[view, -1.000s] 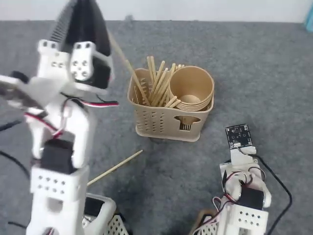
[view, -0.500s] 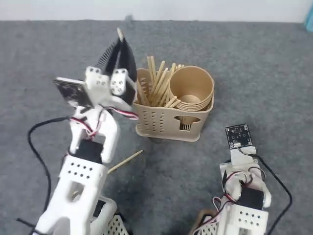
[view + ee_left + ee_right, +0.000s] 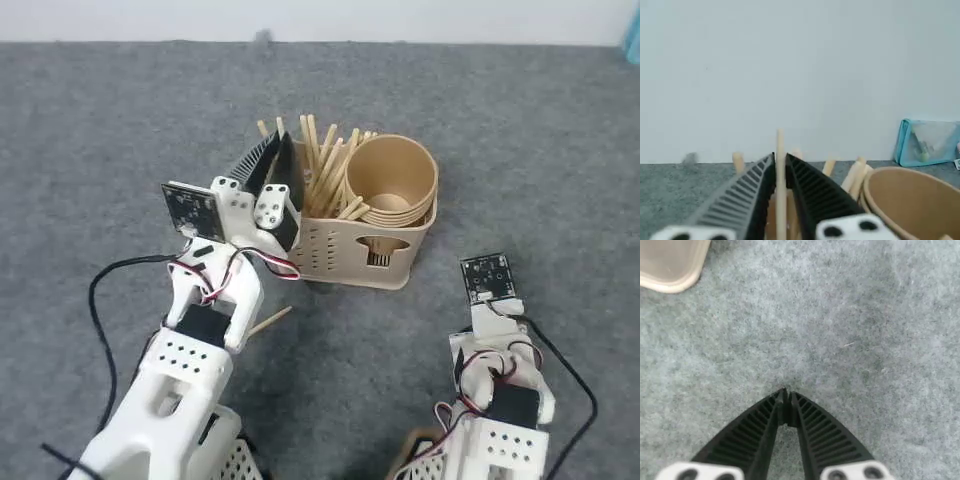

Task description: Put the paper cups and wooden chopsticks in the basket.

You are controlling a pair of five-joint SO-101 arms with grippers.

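- The right arm (image 3: 497,400) sits nearest, at the near right edge of the grey carpeted surface (image 3: 560,150). Its right gripper (image 3: 786,392) points down at the carpet with both black ribbed fingers pressed together, closed with nothing between them
- Just beyond the arm bases, a loose pale wooden chopstick (image 3: 272,318) lies flat on the surface, near the left front of the basket. Its nearer end is hidden under the left arm
- The left arm (image 3: 205,330) leans from the near left towards the basket. The left gripper (image 3: 278,150) hangs over the basket's left end, its fingers pinched on a single upright wooden chopstick (image 3: 780,145). The stick's top rises above the fingertips, and its lower end is hidden behind the gripper
- The beige slotted plastic basket (image 3: 345,250) stands on the middle of the surface, farther out than both arm bases
- A stack of brown paper cups (image 3: 392,165) stands upright in the basket's right part, mouths up
- A bundle of pale wooden chopsticks (image 3: 325,170) leans in the left part, resting against the cups, with the ends fanned out above the rim
- Farthest off, the left wrist view shows a plain white wall (image 3: 800,75), with a light blue zip pouch (image 3: 927,142) at its foot
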